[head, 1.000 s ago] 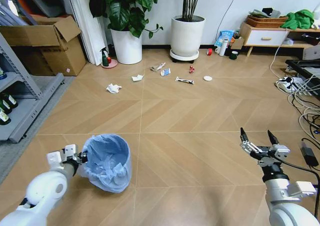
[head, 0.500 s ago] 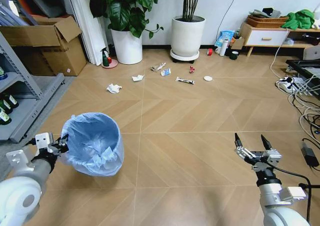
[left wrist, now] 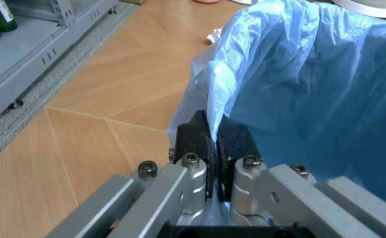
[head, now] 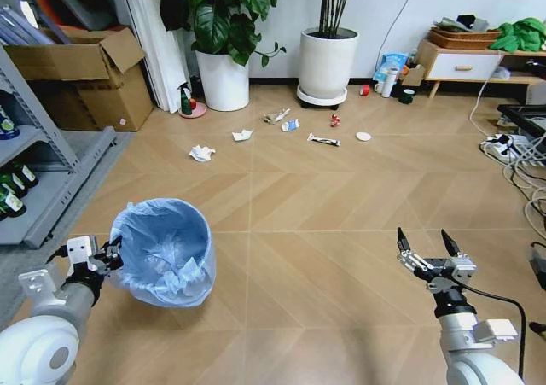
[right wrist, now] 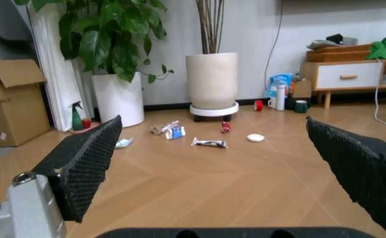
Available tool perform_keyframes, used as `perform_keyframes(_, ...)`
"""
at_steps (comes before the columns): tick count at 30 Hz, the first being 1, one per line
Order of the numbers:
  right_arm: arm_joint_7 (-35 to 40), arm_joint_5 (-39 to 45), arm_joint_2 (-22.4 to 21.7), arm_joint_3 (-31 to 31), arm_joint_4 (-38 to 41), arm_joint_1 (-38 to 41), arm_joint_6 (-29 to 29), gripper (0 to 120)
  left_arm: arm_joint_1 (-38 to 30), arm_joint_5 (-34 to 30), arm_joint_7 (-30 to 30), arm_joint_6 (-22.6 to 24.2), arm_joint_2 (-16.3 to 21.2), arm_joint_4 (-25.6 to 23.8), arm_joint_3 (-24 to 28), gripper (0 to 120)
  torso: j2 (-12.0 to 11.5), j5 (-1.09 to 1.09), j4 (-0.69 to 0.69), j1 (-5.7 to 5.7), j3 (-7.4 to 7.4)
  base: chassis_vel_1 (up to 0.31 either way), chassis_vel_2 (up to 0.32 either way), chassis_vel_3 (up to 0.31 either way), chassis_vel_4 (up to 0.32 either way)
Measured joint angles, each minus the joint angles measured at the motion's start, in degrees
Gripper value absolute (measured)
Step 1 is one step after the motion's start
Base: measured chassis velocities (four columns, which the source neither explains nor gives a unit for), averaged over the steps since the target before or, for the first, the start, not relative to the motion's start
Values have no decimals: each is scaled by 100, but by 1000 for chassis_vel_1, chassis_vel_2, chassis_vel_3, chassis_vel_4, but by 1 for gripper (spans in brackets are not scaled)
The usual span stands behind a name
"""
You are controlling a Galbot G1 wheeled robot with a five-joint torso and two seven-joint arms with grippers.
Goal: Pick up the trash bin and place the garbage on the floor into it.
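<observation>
Left tool (left wrist: 212, 144) pinches the bin (head: 164, 250) rim, bin tilted above the floor (head: 324, 206); right tool (head: 424, 247) gapes wide, garbage (head: 319, 139) far ahead.

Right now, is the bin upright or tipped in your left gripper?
Tipped. The trash bin leans with its mouth facing the head camera; the left gripper is shut on its bag-lined rim.
</observation>
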Motion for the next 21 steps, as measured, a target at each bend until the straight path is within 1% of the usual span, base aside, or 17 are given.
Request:
perform_keyframes(3, -15, 6, -1, -3, -6, 12, 6, 100, -5, 0, -2, 2, 7, 18, 5, 0, 0, -1, 0, 0, 0, -19, 171, 17, -175)
perform_keyframes(4, -21, 8, -1, -6, -12, 18, 7, 100, -9, 0, -3, 4, 14, 30, 6, 0, 0, 1, 0, 0, 0, -71, 172, 39, -175)
perform_keyframes(10, -41, 13, 5, -9, -22, 20, 10, 100, -50, -14, -6, 10, 35, 76, 26, 0, 0, 1, 0, 0, 0, -75, 211, 90, -209)
perform_keyframes(16, -49, 23, 3, 19, -21, 13, 23, 100, -84, -16, -16, 12, 25, 122, 89, 0, 0, -2, -1, 0, 0, -125, 276, 122, -289)
perform_keyframes(18, -51, 23, 5, 27, -17, 8, 29, 100, -90, -16, -16, 12, 24, 125, 98, 0, 0, 0, -2, 0, 1, -149, 305, 145, -311)
perform_keyframes(19, -52, 23, 5, 28, -16, 7, 32, 100, -91, -16, -17, 12, 24, 126, 100, 0, 0, 3, 0, 0, 1, -161, 316, 143, -297)
perform_keyframes(21, -54, 23, 5, 30, -13, 5, 37, 100, -92, -16, -19, 12, 25, 126, 100, 0, 0, 0, 0, 0, 1, -164, 316, 143, -297)
